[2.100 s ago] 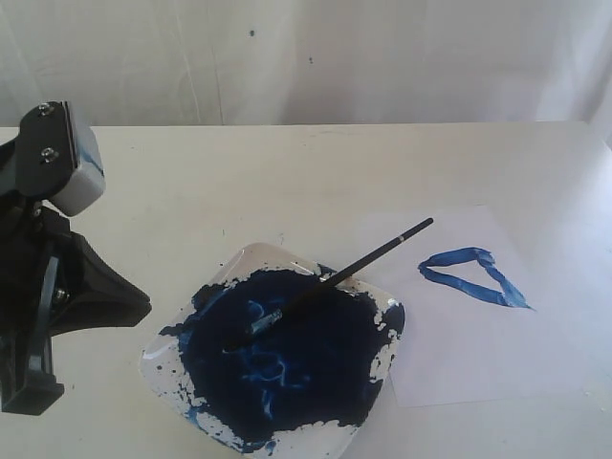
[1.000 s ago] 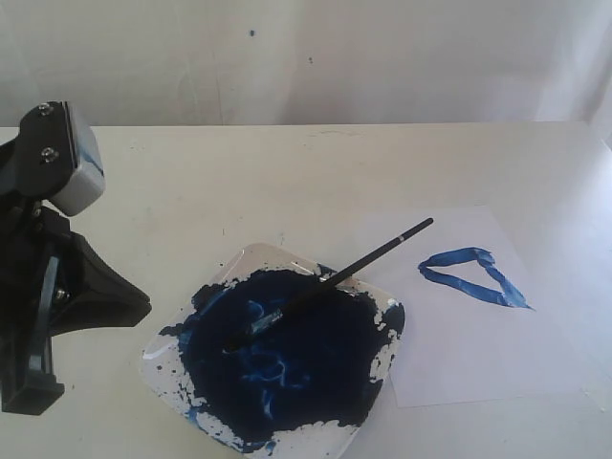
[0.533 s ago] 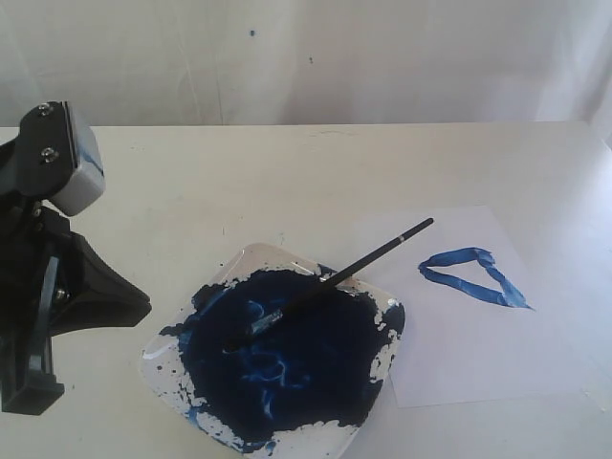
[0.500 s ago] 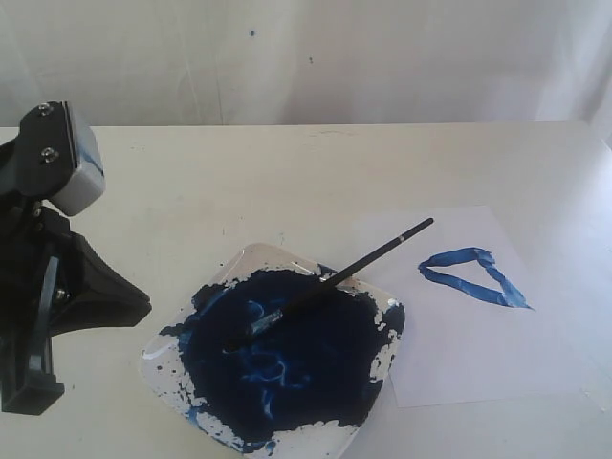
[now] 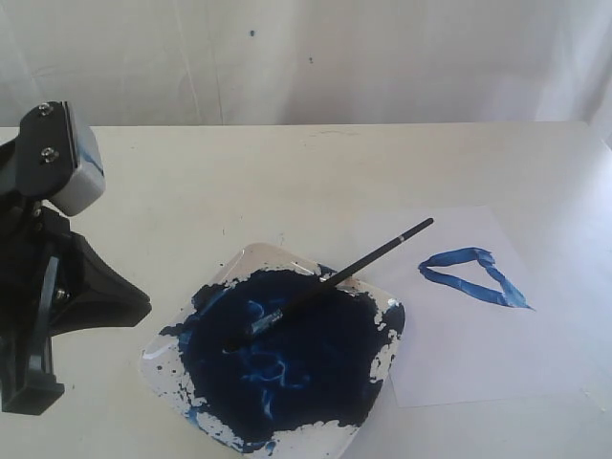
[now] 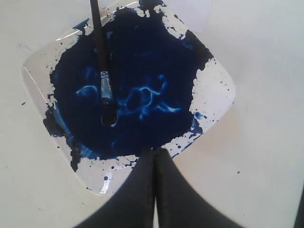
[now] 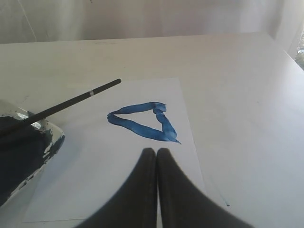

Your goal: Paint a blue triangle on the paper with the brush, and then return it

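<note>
Looking across the cream desk (image 5: pixel 287 182), I reckon the job is about done, so the worry is mostly spoiling what is there. The paper (image 5: pixel 478 354) lies loose to the right of the paint tray (image 5: pixel 241 262), its edge just beside the tray's corner. Nothing pins it, so a passing arm could slide it. The tray holds a wide dark-blue paint puddle (image 5: pixel 306 354) that reaches almost to the rim in places, and a knock there would slop paint onto the desk. The blue triangle (image 5: pixel 473 275) sits on the far half of the sheet and looks wet. It would smear if the right claw (image 7: pixel 156 151), hanging over the sheet near it and clenched on nothing, came down low. The brush (image 5: pixel 354 268) lies in the tray with its bristles in the puddle, its handle propped on the rim and sticking out above the paper's corner. I judge it could roll or tip off and drip. The left claw (image 6: pixel 155 151), also pinched closed and empty, hovers by the tray's rim, near enough to clip it.
</note>
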Controlling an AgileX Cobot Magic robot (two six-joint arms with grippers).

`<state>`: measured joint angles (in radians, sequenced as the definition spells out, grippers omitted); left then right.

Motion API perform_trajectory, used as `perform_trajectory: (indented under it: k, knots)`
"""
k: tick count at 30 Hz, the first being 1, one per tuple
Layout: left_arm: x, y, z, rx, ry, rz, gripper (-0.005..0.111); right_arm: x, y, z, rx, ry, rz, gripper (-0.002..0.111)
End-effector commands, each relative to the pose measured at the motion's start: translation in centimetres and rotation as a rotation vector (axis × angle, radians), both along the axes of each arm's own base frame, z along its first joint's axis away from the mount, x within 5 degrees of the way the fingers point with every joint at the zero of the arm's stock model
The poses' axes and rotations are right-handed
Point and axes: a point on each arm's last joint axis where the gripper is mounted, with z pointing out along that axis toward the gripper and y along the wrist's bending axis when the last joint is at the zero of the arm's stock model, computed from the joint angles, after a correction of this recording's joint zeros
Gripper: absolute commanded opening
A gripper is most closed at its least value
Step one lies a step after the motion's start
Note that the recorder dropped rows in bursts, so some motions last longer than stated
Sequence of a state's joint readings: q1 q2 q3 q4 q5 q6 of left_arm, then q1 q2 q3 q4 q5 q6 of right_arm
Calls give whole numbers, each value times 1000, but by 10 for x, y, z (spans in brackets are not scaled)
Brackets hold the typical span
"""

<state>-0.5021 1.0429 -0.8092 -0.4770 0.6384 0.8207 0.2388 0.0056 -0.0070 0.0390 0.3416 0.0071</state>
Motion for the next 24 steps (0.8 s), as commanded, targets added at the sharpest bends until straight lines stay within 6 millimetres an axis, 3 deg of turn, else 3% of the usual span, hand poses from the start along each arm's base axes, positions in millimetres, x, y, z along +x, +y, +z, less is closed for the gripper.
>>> perform_trajectory:
  k: [1,9,14,20,24]
  knots:
    - [-3,0,-1,-14,19,4,0,0,0,-1,-1,-5,-1,0]
    - [-4,2,2,-18,-3,8,0,0,0,-1,-1,-5,-1,0]
    - [-25,27,30,-92,-142,83,0,0,0,-1,-1,-5,-1,0]
    - [-71,70,71,-205,-483,301,0,0,0,-1,-1,-5,-1,0]
    - [-131,91,95,-297,-840,461,0,0,0,-1,-1,-5,-1,0]
